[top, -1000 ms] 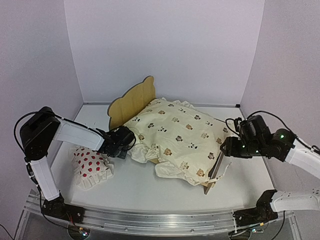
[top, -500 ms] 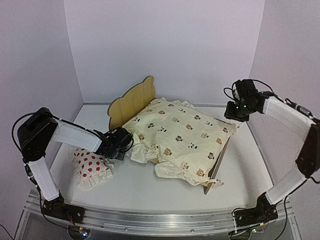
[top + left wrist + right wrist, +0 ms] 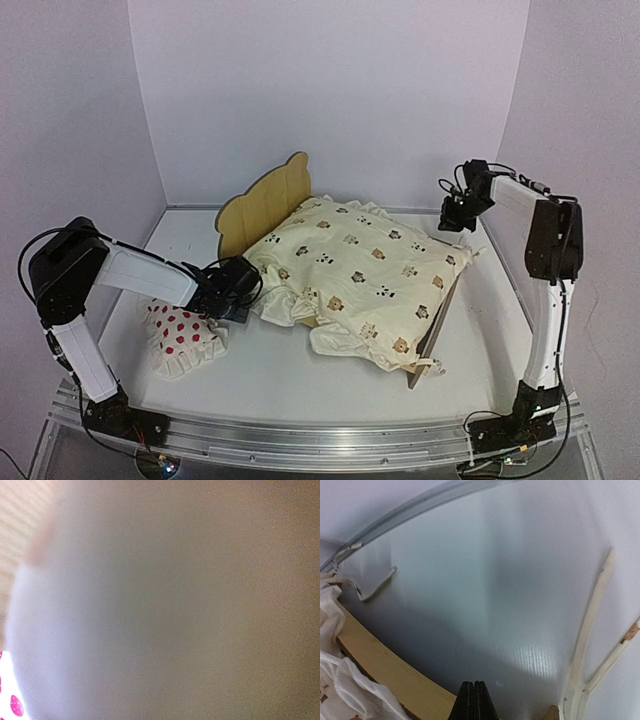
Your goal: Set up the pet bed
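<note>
The pet bed (image 3: pixel 262 205) stands aslant mid-table, its plywood bear-ear headboard at the far left. The cream animal-print quilt (image 3: pixel 355 265) covers it and hangs over the near edge. My left gripper (image 3: pixel 243 284) is low at the quilt's near-left ruffle; its wrist view is a blur with something pressed close to the lens, so its jaws do not show. My right gripper (image 3: pixel 448 218) is raised by the bed's far right corner. Its fingers (image 3: pixel 474 702) are shut, with nothing between them, above the bed's plywood edge (image 3: pixel 385 672).
The white red-dotted pillow (image 3: pixel 182 335) lies on the table left of the bed, just beside my left arm. A thin tie (image 3: pixel 432 362) dangles at the bed's foot. White walls enclose the table on three sides; a metal rail (image 3: pixel 300 440) runs along the near edge.
My right arm has swung away from the bed's right side near the foot to its far right corner, and its jaws have closed. The left arm has barely shifted.
</note>
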Controlling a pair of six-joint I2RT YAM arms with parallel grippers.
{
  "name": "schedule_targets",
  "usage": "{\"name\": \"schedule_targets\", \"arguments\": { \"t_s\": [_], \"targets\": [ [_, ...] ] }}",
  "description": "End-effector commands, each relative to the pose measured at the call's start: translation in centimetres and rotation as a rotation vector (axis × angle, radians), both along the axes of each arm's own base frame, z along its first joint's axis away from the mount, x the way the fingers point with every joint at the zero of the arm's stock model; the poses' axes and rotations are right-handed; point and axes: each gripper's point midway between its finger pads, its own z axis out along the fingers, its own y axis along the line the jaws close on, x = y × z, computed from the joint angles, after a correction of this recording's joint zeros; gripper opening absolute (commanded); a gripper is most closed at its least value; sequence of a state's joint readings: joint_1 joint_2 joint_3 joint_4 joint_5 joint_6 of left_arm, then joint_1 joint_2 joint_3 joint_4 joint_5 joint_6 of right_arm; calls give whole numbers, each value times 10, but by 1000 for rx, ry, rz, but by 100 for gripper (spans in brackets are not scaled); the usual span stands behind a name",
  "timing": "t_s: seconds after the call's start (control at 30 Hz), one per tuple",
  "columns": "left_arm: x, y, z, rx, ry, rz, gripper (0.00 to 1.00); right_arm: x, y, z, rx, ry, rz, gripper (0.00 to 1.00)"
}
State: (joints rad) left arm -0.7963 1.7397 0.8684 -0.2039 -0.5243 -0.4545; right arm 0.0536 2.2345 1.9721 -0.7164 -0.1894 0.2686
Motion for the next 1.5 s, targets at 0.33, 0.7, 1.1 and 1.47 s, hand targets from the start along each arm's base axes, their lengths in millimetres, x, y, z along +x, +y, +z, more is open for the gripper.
{"name": "schedule_targets", "arguments": {
  "t_s": [0.33, 0.7, 1.1, 1.47],
  "targets": [
    [22, -29, 13, -59, -29, -60, 33, -99, 49, -42, 214, 284, 180, 0],
    [51, -66, 21, -72, -39, -130, 34, -211, 79, -46, 206, 371, 243, 0],
    [83, -114, 13, -93, -34, -348, 33, -323, 159, -44, 219, 306, 417, 0],
    [117, -102, 26, -97, -74, -415, 31, -343, 153, -29, 48, 149, 447, 0]
  ]
}}
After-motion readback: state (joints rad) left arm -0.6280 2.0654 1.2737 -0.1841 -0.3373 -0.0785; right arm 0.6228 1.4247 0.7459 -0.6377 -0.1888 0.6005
